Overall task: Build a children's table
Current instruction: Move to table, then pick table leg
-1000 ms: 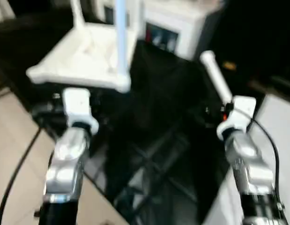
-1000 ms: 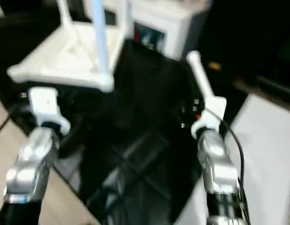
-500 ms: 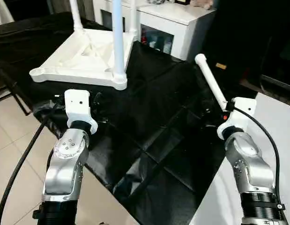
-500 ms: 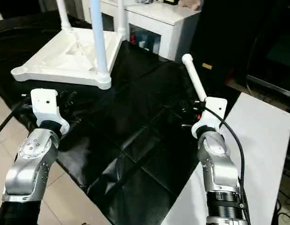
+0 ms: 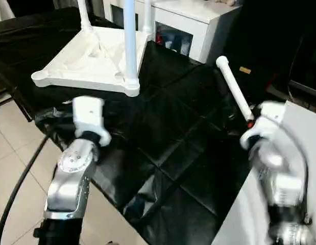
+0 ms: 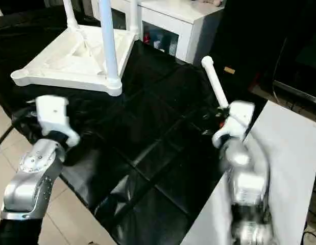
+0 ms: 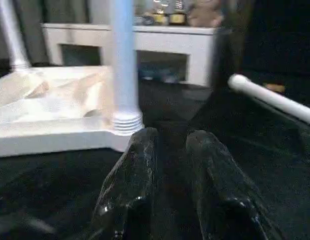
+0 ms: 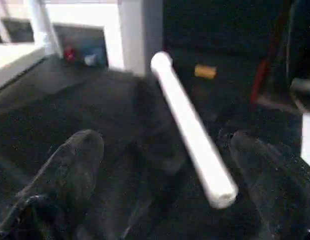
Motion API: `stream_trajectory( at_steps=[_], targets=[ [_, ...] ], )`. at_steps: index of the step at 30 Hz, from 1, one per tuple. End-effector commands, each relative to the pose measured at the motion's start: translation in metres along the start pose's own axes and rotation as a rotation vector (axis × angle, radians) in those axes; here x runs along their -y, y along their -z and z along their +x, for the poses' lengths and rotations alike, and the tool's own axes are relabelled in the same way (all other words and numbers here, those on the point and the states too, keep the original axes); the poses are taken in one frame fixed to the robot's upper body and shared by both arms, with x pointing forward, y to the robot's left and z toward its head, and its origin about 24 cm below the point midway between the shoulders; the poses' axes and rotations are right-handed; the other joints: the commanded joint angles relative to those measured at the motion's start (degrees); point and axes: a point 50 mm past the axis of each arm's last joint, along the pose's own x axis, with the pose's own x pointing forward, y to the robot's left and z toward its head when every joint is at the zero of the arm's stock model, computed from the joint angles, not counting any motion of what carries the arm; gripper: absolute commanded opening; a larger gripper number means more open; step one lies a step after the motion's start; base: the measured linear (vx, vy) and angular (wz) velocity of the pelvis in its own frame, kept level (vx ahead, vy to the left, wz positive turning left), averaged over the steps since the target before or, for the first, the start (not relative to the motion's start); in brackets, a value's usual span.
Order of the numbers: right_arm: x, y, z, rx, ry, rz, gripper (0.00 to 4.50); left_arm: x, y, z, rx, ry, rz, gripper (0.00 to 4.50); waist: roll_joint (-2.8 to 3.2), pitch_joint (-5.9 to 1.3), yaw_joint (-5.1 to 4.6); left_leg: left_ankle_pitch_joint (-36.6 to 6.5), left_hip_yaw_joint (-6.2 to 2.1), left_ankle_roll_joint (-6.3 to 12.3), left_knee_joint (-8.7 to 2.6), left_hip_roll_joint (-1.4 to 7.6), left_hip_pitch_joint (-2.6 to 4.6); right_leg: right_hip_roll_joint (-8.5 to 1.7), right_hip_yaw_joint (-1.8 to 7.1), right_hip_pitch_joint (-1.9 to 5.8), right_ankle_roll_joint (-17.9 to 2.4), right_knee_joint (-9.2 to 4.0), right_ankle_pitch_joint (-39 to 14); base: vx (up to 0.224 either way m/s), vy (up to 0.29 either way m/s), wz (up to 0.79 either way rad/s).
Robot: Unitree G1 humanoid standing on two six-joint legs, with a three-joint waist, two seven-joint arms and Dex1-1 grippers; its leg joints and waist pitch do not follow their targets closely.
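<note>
Head stereo pair: high, angled forward-down over both forearms, same scene, slight sideways offset. Wrist cams: low, close over black-covered surface point(image 5: 168, 127), looking along each tool. All share loose leg point(image 8: 192, 131); upturned table point(image 7: 54, 112) too.

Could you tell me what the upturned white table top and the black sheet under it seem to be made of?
Upturned white table top: probably moulded plastic, judging by its matte surface, raised ribs and rounded corners. Black sheet: likely thin plastic film or coated fabric, since it looks glossy, with fold creases.
</note>
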Motion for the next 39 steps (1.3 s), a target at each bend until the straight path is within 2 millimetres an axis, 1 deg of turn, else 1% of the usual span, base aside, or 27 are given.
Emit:
stream_trajectory(
  at_steps=[1,2,6,8,9,10,11,12,13,14,15,16,18,19,20,21,22,24,25,27,29,31,33,35,36,37,39],
  targets=[
    [0.016,-0.001,0.012,-0.017,-0.001,0.037,4.41,0.007,-0.012,0.0,0.02,0.11,-0.002,1.22,0.52,-3.71,0.1,-5.3,0.46,2.47,-5.03,0.89,-0.56,-1.35,0.74,3.33,-13.0,-3.05,-6.6,0.0,0.0,0.0],
    [0.019,-0.001,0.016,-0.034,-0.013,0.052,4.41,0.008,-0.015,-0.001,0.02,0.135,0.0,1.22,0.78,-3.71,0.31,-5.3,0.54,2.76,-4.94,0.88,-0.43,-1.41,0.66,3.17,-14.1,-3.04,-6.2,0.0,0.0,0.0],
    [0.025,-0.001,0.025,-0.071,-0.048,0.099,4.41,0.01,-0.026,-0.005,0.023,0.203,-0.008,1.22,1.06,-3.88,0.88,-2.9,0.6,4.54,-4.63,1.02,-0.5,-1.6,0.56,3.43,-17.0,-2.41,-2.2,0.0,0.0,0.0],
    [0.029,-0.001,0.028,-0.097,-0.061,0.106,4.41,0.01,-0.036,-0.009,0.022,0.243,-0.005,1.22,0.94,-3.87,1.19,-3.0,0.56,5.4,-4.57,0.94,-0.53,-1.57,0.42,3.49,-18.5,-2.33,-2.5,0.0,0.0,0.0],
    [0.029,-0.002,0.03,-0.104,-0.068,0.106,4.41,0.009,-0.041,-0.011,0.022,0.256,-0.002,1.22,1.17,-3.81,1.48,-3.2,0.58,5.56,-4.61,0.95,-0.49,-1.61,0.39,3.45,-18.8,-2.41,-2.8,0.0,0.0,0.0],
    [0.03,-0.004,0.031,-0.101,-0.068,0.094,4.41,0.008,-0.045,-0.013,0.025,0.268,0.005,1.22,1.09,-3.7,1.69,-3.4,0.67,5.82,-4.58,1.01,-0.48,-1.56,0.4,3.42,-19.0,-2.52,-3.1,0.0,0.0,0.0],
    [0.03,-0.004,0.031,-0.101,-0.068,0.094,4.41,0.008,-0.045,-0.014,0.025,0.268,0.006,1.22,1.42,-3.67,2.2,-3.4,0.59,5.96,-4.58,1.03,-0.5,-1.66,0.32,3.42,-19.3,-2.51,-3.0,0.0,0.0,0.0],
    [0.037,-0.008,0.032,-0.09,-0.032,0.089,4.41,0.007,-0.052,-0.018,0.023,0.289,0.016,1.22,1.7,-3.6,2.51,-3.4,0.48,5.98,-4.64,1.02,-0.58,-1.7,0.28,3.49,-19.2,-2.46,-3.2,0.0,0.0,0.0],
    [0.04,-0.01,0.033,-0.086,-0.016,0.088,4.41,0.007,-0.055,-0.02,0.022,0.298,0.021,1.22,1.54,-3.71,2.75,-3.8,0.54,5.61,-4.53,1.04,-0.45,-1.73,0.21,3.39,-19.6,-2.28,-3.8,0.0,0.0,0.0],
    [0.045,-0.014,0.034,-0.079,0.005,0.091,4.41,0.007,-0.061,-0.024,0.018,0.313,0.026,1.22,1.75,-3.39,3.45,-4.4,0.71,5.62,-4.54,0.96,-0.39,-1.8,0.29,3.18,-19.7,-2.45,-4.7,0.0,0.0,0.0],
    [0.047,-0.016,0.034,-0.077,0.011,0.093,4.41,0.006,-0.063,-0.025,0.017,0.317,0.027,1.22,1.84,-3.18,3.51,-5.1,0.79,5.5,-4.55,0.95,-0.39,-1.72,0.31,2.96,-19.9,-2.51,-5.3,0.0,0.0,0.0],
    [0.051,-0.019,0.034,-0.08,0.018,0.081,4.41,0.004,-0.07,-0.03,0.01,0.332,0.035,1.22,2.52,-2.35,4.07,-6.4,0.68,5.32,-4.73,0.88,-0.62,-1.71,0.29,2.71,-19.5,-2.71,-6.9,0.0,0.0,0.0],
    [0.053,-0.02,0.035,-0.081,0.017,0.071,4.41,0.003,-0.075,-0.034,0.001,0.34,0.043,1.22,2.25,-2.34,4.39,-7.5,0.69,5.35,-4.73,0.75,-0.67,-1.5,0.23,2.81,-18.9,-2.9,-8.5,0.0,0.0,0.0],
    [0.055,-0.021,0.035,-0.088,0.027,0.05,4.41,0.003,-0.077,-0.035,-0.005,0.342,0.046,1.22,2.44,-2.22,4.64,-7.1,0.68,5.43,-4.71,0.79,-0.72,-1.48,0.25,2.64,-18.7,-2.9,-8.5,0.0,0.0,0.0],
    [0.056,-0.022,0.035,-0.091,0.037,0.035,4.41,0.002,-0.079,-0.037,-0.009,0.343,0.048,1.22,3.19,-1.66,4.82,-7.4,0.54,5.18,-4.83,0.76,-1.08,-1.49,0.18,2.41,-18.7,-2.9,-9.1,0.0,0.0,0.0],
    [0.057,-0.023,0.035,-0.092,0.048,0.033,4.41,0.002,-0.081,-0.038,-0.017,0.35,0.045,1.22,2.9,-1.77,4.76,-7.6,0.57,5.25,-4.84,0.72,-1.09,-1.4,0.13,2.51,-18.6,-3.03,-9.5,0.0,0.0,0.0],
    [0.059,-0.023,0.035,-0.102,0.071,0.018,4.41,0.002,-0.082,-0.039,-0.03,0.363,0.049,1.22,3.45,-1.71,5.28,-6.1,0.35,5.25,-4.75,0.6,-1.14,-1.54,0.12,2.46,-18.6,-2.74,-8.3,0.0,0.0,0.0],
    [0.061,-0.022,0.035,-0.117,0.091,0.003,4.41,0.002,-0.083,-0.041,-0.046,0.377,0.053,1.22,3.27,-1.47,5.43,-5.7,0.49,5.79,-4.71,0.47,-1.32,-1.24,0.04,2.33,-18.9,-2.84,-7.5,0.0,0.0,0.0],
    [0.061,-0.021,0.035,-0.135,0.102,-0.003,4.41,0.001,-0.086,-0.044,-0.061,0.39,0.054,1.22,3.75,-0.96,5.77,-6.8,0.48,5.63,-4.8,0.52,-1.42,-1.3,0.04,2.06,-18.7,-3.01,-9.0,0.0,0.0,0.0],
    [0.06,-0.018,0.035,-0.154,0.103,-0.011,4.41,0.0,-0.087,-0.044,-0.069,0.394,0.059,1.22,3.57,-1.04,6.04,-5.8,0.43,5.94,-4.68,0.43,-1.53,-1.41,0.05,2.24,-18.8,-2.96,-8.9,0.0,0.0,0.0],
    [0.06,-0.015,0.034,-0.174,0.114,-0.053,4.41,-0.001,-0.091,-0.045,-0.08,0.403,0.069,1.22,3.68,-1.12,6.16,0.4,0.37,7.8,-4.13,0.13,-2.25,-1.25,-0.04,2.35,-19.9,-2.3,-3.4,0.0,0.0,0.0],
    [0.062,-0.016,0.034,-0.17,0.134,-0.069,4.41,-0.001,-0.093,-0.046,-0.083,0.41,0.071,1.22,3.98,-1.06,6.21,2.4,0.41,9.3,-3.86,0.1,-2.22,-1.07,-0.2,1.93,-20.7,-2.13,-0.8,0.0,0.0,0.0],
    [0.067,-0.019,0.033,-0.163,0.18,-0.102,4.41,0.001,-0.095,-0.048,-0.096,0.442,0.064,1.22,3.81,-0.95,6.19,2.3,0.35,9.8,-3.9,0.26,-2.31,-1.19,-0.36,2.02,-20.9,-2.11,-1.5,0.0,0.0,0.0],
    [0.068,-0.02,0.033,-0.156,0.195,-0.093,4.41,0.003,-0.094,-0.05,-0.103,0.465,0.06,1.22,4.16,-0.77,6.13,1.9,0.36,10.0,-3.91,0.37,-2.16,-1.11,-0.55,1.71,-20.7,-2.28,-2.6,0.0,0.0,0.0],
    [0.07,-0.021,0.033,-0.152,0.204,-0.089,4.41,0.005,-0.094,-0.051,-0.106,0.48,0.057,1.22,4.13,-0.71,6.1,1.8,0.37,10.03,-3.93,0.39,-2.16,-1.09,-0.56,1.71,-20.7,-2.32,-2.5,0.0,0.0,0.0],
    [0.07,-0.023,0.033,-0.147,0.208,-0.086,4.41,0.006,-0.094,-0.052,-0.109,0.486,0.057,1.22,3.79,-0.56,6.01,1.4,0.41,9.98,-4.01,0.43,-2.32,-1.18,-0.55,1.84,-20.7,-2.34,-2.8,0.0,0.0,0.0],
    [0.073,-0.025,0.033,-0.143,0.218,-0.076,4.41,0.007,-0.094,-0.052,-0.111,0.491,0.054,1.22,3.89,-0.41,6.0,0.0,0.34,9.39,-4.18,0.59,-2.31,-1.37,-0.6,1.9,-20.3,-2.46,-4.6,0.0,0.0,0.0]
  ],
)
